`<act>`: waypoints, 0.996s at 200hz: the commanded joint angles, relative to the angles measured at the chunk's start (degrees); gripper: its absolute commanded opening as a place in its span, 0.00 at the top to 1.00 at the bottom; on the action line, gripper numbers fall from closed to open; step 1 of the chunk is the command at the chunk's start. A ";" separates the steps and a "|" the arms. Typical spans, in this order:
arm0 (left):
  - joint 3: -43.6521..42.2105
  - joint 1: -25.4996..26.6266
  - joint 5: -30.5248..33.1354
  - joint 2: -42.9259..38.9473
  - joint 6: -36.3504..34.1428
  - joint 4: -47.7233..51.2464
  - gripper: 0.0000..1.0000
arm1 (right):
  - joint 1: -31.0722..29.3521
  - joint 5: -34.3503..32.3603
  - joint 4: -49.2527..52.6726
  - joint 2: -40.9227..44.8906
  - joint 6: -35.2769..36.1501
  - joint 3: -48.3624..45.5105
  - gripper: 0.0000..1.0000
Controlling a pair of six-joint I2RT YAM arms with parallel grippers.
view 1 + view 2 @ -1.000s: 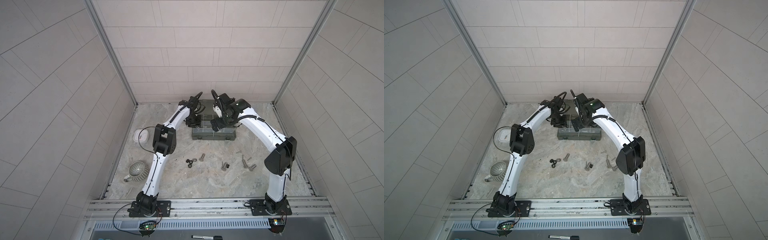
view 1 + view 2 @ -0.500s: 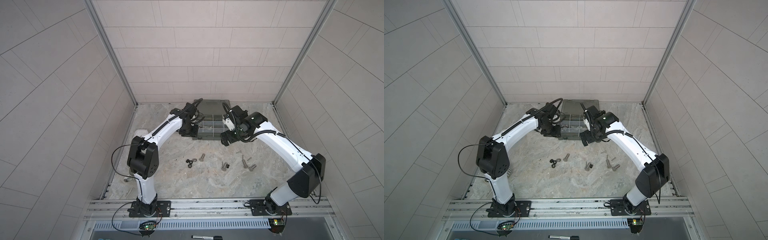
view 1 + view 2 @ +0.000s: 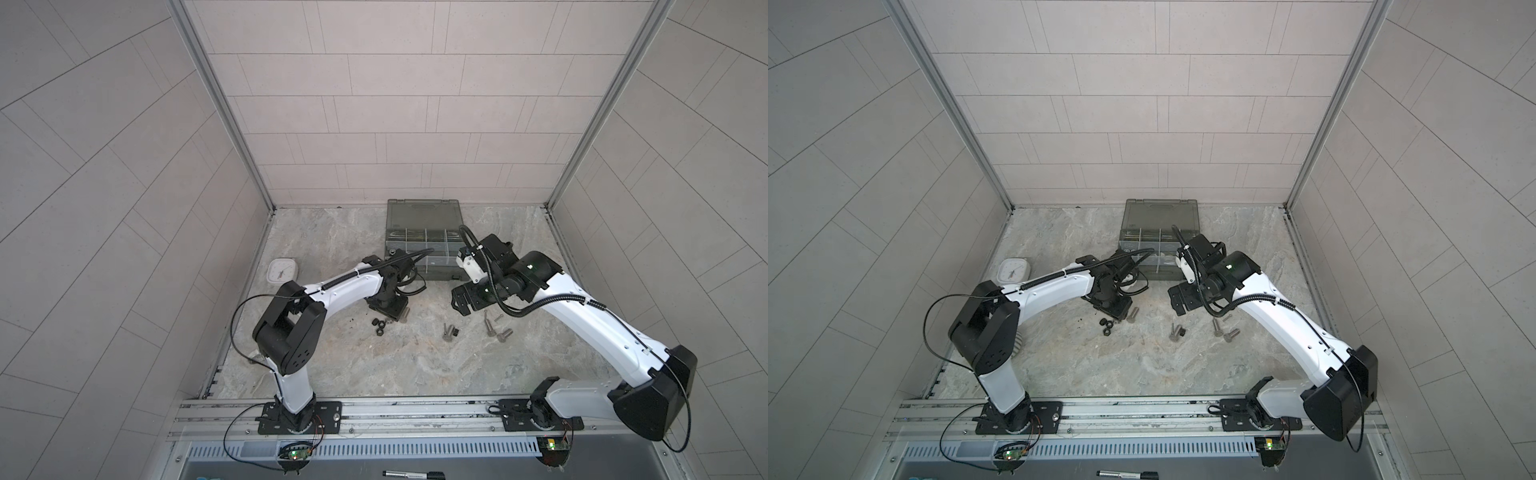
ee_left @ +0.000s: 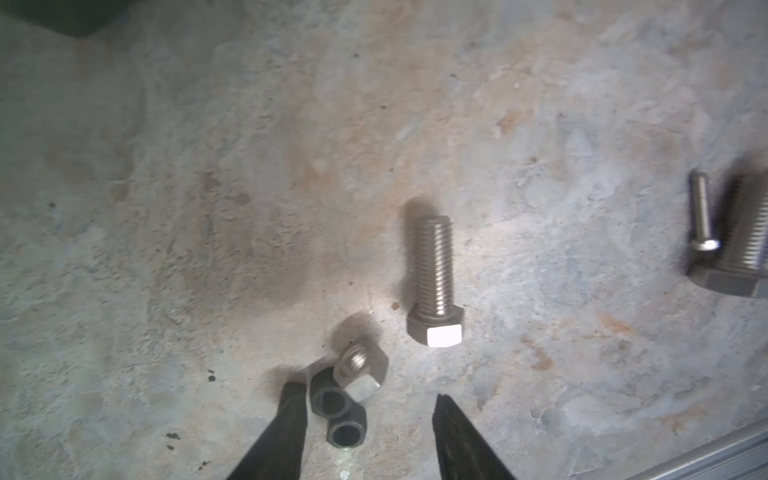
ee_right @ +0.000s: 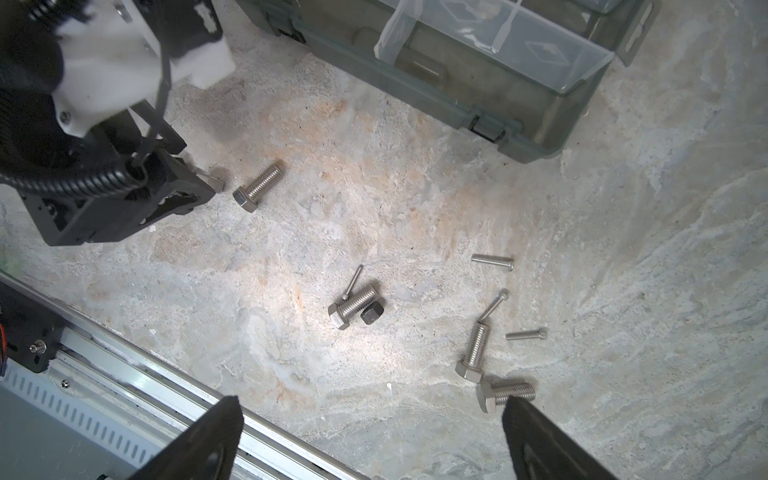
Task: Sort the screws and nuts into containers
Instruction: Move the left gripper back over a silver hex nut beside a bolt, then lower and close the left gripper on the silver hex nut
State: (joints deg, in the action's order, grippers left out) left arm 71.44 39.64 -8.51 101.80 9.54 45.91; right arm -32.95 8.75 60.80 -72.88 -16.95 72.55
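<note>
Left hand [image 4: 365, 419] tilted down at worktop [image 4: 208, 208], released, straddling black nuts [image 4: 338, 415]; right hand [image 5: 372, 411] hovers, spread wide, empty.

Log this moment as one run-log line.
left gripper open over black nuts | right gripper open, empty | organizer case lid open | hex bolts loose on table

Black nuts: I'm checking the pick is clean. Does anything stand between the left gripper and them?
Nothing visible does: the two black nuts lie between the fingers of the left gripper. A silver nut rests against them and could get pinched too; the thick bolt lies apart.
</note>
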 commanded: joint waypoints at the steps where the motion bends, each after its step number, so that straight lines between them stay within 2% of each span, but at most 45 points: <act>1: -1.11 0.25 1.80 0.09 -1.53 -1.09 0.45 | -0.15 -0.40 0.20 3.18 -1.55 -2.05 0.01; 59: -4.71 1.26 3.59 -0.22 -3.17 -2.29 0.45 | -0.12 -2.58 -2.21 9.45 -2.83 -7.11 0.01; 144: -5.04 1.32 2.53 3.35 -4.75 -4.53 0.47 | -0.17 -3.83 -1.50 8.28 -2.21 -6.11 0.01; 190: -3.94 1.32 2.63 5.03 -5.72 -4.25 0.61 | -0.12 -4.27 -1.41 8.37 -2.40 -6.33 0.01; 199: -3.87 1.31 2.52 5.16 -5.84 -4.25 0.66 | -0.10 -4.36 -1.31 8.37 -2.43 -6.38 0.01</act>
State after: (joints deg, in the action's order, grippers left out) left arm 66.50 40.64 -6.04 105.71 4.64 41.10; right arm -32.95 5.74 59.16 -64.51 -18.70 65.63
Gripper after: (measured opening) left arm 0.390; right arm 0.992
